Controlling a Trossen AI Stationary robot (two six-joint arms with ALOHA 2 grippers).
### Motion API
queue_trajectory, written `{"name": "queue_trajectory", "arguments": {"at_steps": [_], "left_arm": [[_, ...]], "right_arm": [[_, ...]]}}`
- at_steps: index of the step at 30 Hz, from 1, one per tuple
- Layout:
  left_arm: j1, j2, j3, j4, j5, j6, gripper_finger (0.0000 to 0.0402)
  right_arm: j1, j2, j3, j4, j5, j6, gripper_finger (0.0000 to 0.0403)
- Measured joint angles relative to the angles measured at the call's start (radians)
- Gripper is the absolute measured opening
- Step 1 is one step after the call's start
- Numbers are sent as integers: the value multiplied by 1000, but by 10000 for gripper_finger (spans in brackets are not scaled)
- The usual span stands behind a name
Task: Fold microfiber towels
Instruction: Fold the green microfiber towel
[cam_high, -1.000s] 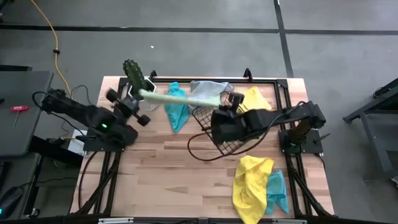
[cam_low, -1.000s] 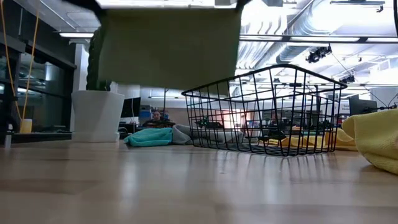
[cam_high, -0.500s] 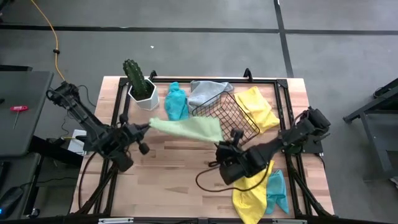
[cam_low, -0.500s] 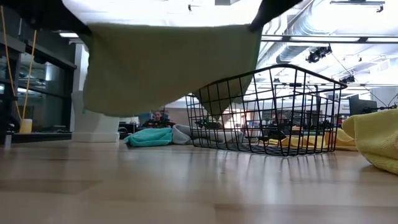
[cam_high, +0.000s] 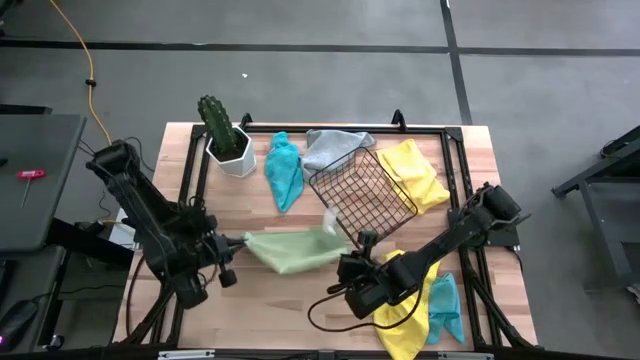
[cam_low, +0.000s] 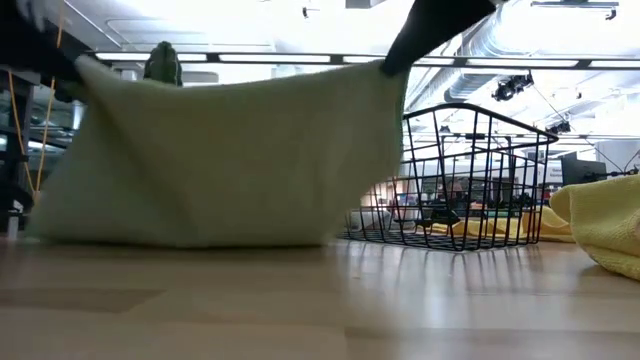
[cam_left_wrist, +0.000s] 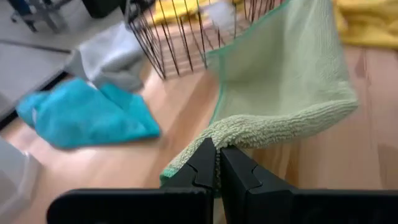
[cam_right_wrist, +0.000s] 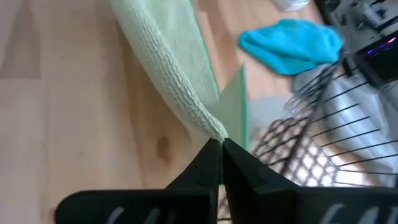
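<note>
A light green towel (cam_high: 295, 248) hangs spread between my two grippers over the middle of the table, and its lower edge (cam_low: 190, 240) touches the wood. My left gripper (cam_high: 236, 243) is shut on its left end and my right gripper (cam_high: 350, 264) on its right end. A black wire basket (cam_high: 362, 192) stands behind the towel. A teal towel (cam_high: 284, 170), a grey towel (cam_high: 335, 146) and a yellow towel (cam_high: 415, 172) lie crumpled along the far side. Another yellow towel (cam_high: 405, 300) lies on a teal one (cam_high: 446, 305) at the near right. My left gripper pinches the towel's upper left corner (cam_left_wrist: 219, 135) between its two shut fingers, coming from the table's left and slanting down. The cloth is bunched there; how many layers it has, I cannot tell. The towel hangs below. My right gripper pinches the upper right corner (cam_right_wrist: 212, 129) between its shut fingers, slanting down from the near right. The edge runs away from the fingers as a thick rolled band. The top edge (cam_low: 240, 82) stretches nearly straight between the two holds.
A white pot with a cactus (cam_high: 226, 142) stands at the far left corner. Bare wood lies in front of the hanging towel toward the near edge (cam_high: 270, 310). Black rails (cam_high: 470, 260) run along the table's sides.
Both grippers have come down and toward the table's near edge, carrying the green towel from above the basket's height to the middle of the table. The towel has spread wider between them, and its lower edge now rests on the wood.
</note>
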Motion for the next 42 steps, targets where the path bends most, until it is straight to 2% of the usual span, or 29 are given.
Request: {"name": "queue_trajectory", "arguments": {"at_steps": [7, 14, 18, 23, 28, 39, 42], "left_arm": [[-82, 208, 0, 22, 117, -221, 0], [-171, 367, 0, 184, 262, -321, 0], [-191, 400, 29, 234, 340, -298, 0], [-200, 401, 109, 242, 372, -179, 0], [-196, 401, 166, 245, 434, -87, 0], [-191, 404, 163, 249, 538, -103, 1], [-190, 404, 163, 263, 585, -68, 1]], "right_arm": [[9, 83, 0, 13, -68, 89, 0], [26, 147, 0, 30, -167, 175, 0], [33, 168, 0, 60, -223, 200, 0], [32, 182, 0, 123, -313, 200, 0], [31, 181, 0, 145, -336, 208, 0], [29, 186, 1, 181, -464, 292, 0], [30, 192, 1, 224, -512, 293, 0]]}}
